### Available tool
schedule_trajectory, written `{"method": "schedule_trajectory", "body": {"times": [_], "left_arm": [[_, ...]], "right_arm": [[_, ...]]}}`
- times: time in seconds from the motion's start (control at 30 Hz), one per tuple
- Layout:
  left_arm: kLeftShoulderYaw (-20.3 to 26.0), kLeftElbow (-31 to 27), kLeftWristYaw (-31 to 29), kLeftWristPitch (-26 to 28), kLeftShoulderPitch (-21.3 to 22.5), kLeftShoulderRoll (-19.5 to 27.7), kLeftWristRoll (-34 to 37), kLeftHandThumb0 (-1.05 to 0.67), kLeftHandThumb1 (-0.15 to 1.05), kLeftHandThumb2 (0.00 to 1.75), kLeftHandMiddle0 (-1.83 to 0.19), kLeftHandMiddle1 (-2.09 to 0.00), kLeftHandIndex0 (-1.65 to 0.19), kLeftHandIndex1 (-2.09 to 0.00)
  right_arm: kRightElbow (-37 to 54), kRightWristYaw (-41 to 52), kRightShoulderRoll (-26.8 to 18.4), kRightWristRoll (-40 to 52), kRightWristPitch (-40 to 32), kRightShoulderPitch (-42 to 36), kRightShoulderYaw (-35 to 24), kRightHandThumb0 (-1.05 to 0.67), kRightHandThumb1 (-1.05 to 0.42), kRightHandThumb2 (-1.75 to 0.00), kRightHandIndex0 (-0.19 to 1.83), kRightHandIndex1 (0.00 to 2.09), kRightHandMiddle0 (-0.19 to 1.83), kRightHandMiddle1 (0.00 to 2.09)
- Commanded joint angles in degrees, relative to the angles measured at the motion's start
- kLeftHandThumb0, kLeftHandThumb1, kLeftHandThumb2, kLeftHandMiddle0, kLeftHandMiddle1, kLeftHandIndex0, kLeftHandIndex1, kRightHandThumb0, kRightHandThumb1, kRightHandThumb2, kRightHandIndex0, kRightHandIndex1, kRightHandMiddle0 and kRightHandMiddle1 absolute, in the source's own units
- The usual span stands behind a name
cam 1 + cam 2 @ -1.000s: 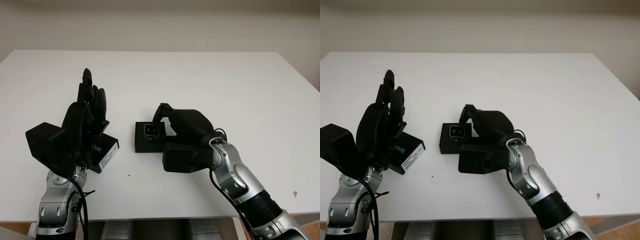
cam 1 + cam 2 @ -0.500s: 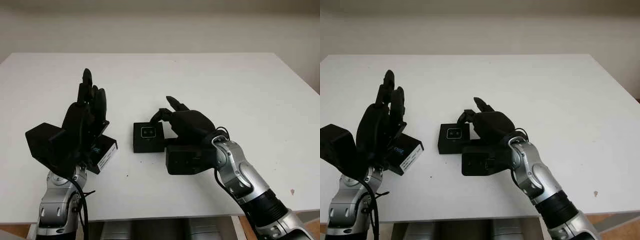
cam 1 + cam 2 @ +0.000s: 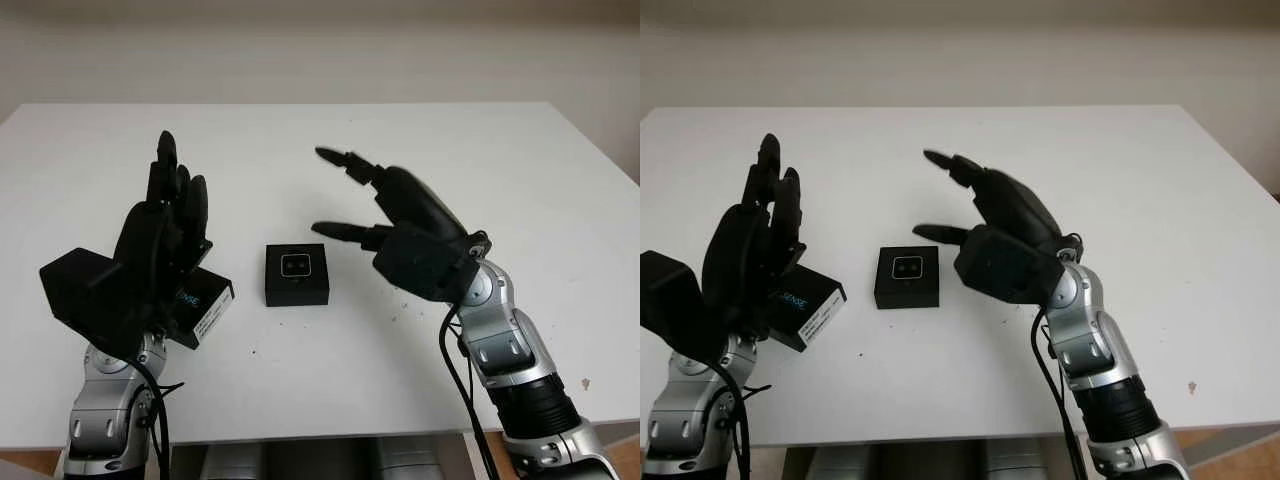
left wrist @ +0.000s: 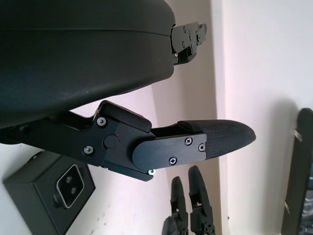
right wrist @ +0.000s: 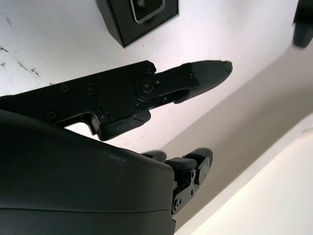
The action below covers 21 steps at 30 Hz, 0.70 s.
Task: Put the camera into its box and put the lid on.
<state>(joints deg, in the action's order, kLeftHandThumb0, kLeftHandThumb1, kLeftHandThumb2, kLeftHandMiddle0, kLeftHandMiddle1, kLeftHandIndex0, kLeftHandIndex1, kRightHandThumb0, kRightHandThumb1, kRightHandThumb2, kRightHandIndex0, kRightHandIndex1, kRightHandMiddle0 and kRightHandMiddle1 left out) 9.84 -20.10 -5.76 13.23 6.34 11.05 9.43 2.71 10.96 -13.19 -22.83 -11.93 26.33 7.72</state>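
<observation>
A small black box [image 3: 297,275] lies on the white table [image 3: 450,140] at the centre, and the camera [image 3: 297,264], its silver-rimmed face up, sits in it. The black lid [image 3: 207,304] with a white label lies on the table left of the box, partly hidden behind my left hand. My left hand [image 3: 175,190] is held upright over the lid, open, holding nothing. My right hand [image 3: 350,195] hovers open above the table just right of the box, clear of it. The box with the camera [image 4: 49,188] also appears in the left wrist view and in the right wrist view [image 5: 139,14].
The table's front edge [image 3: 330,425] runs well below the box. A wall stands behind the far edge. Bare tabletop stretches behind the box and to the far right.
My right hand has let go of the box, opened and lifted up and to the right. The box has settled squarely with the camera in it. My left hand has barely moved.
</observation>
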Motion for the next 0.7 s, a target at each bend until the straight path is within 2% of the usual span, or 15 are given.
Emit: {"method": "schedule_trajectory", "body": {"times": [0.0, 0.07, 0.17, 0.33, 0.37, 0.43, 0.57, 0.63, 0.67], "left_arm": [[0.73, -2.3, -0.79, 0.28, 0.25, 1.73, -0.11, -0.81, 1.05, 0.49, 0.19, 0.0, 0.19, 0.0], [1.44, -2.9, -2.9, -0.67, 0.34, 4.12, -0.14, -0.82, 1.05, 0.48, 0.19, 0.0, 0.19, 0.0], [3.18, -3.41, -6.73, -1.49, 0.87, 8.86, 0.02, -0.81, 1.05, 0.43, 0.19, -0.02, 0.19, -0.01], [7.27, -2.18, -15.52, -0.18, 3.16, 21.46, -0.19, -0.88, 1.05, 0.25, 0.16, -0.05, 0.16, -0.03], [8.09, -1.65, -17.5, 0.58, 3.61, 23.9, 0.35, -0.85, 1.05, 0.19, 0.17, -0.05, 0.17, -0.03], [9.11, -1.27, -20.37, 2.99, 4.58, 28.52, 0.27, -0.78, 0.97, 0.08, 0.14, -0.06, 0.15, -0.05], [8.36, 0.0, -23.41, 1.68, 5.94, 37.27, -6.25, -0.72, 0.89, 0.05, -0.17, -0.1, -0.1, -0.14], [6.5, 1.85, -24.92, -3.16, 6.79, 42.48, -12.2, -0.69, 0.88, 0.05, -0.41, -0.11, -0.31, -0.19], [5.4, 2.71, -25.87, -5.25, 7.14, 45.02, -15.14, -0.7, 0.89, 0.06, -0.45, -0.11, -0.37, -0.2]], "right_arm": [[1.34, -0.35, 0.56, 1.15, -1.71, 1.89, -1.19, -0.67, -1.05, -0.17, 0.35, 0.28, 0.2, 0.56], [1.24, -0.68, 0.8, 1.79, -3.79, 2.56, -1.79, -0.69, -1.05, -0.17, 0.35, 0.29, 0.11, 0.74], [1.48, -0.59, 1.15, 3.53, -6.4, 3.12, -2.98, -0.68, -1.05, -0.17, 0.35, 0.29, 0.07, 0.81], [-0.19, 0.33, 0.4, 7.63, -7.32, 3.99, -5.34, -0.64, -1.05, -0.15, 0.34, 0.29, 0.03, 0.87], [-0.42, 1.1, 0.35, 9.32, -7.71, 4.17, -6.28, -0.64, -1.05, -0.16, 0.32, 0.29, 0.01, 0.89], [-0.99, 2.71, -0.09, 12.86, -8.27, 4.57, -8.29, -0.59, -1.05, -0.18, 0.26, 0.28, -0.06, 0.95], [-2.49, 2.96, -1.45, 16.39, -9.01, 5.56, -11.15, -0.57, -1.05, -0.19, 0.29, 0.31, 0.0, 1.0], [-3.46, 2.57, -2.56, 16.35, -8.81, 6.34, -11.45, -0.55, -1.05, -0.2, 0.3, 0.33, 0.02, 1.01], [-3.79, 2.56, -3.0, 16.5, -8.8, 6.61, -11.59, -0.55, -1.05, -0.2, 0.31, 0.34, 0.02, 1.01]]}}
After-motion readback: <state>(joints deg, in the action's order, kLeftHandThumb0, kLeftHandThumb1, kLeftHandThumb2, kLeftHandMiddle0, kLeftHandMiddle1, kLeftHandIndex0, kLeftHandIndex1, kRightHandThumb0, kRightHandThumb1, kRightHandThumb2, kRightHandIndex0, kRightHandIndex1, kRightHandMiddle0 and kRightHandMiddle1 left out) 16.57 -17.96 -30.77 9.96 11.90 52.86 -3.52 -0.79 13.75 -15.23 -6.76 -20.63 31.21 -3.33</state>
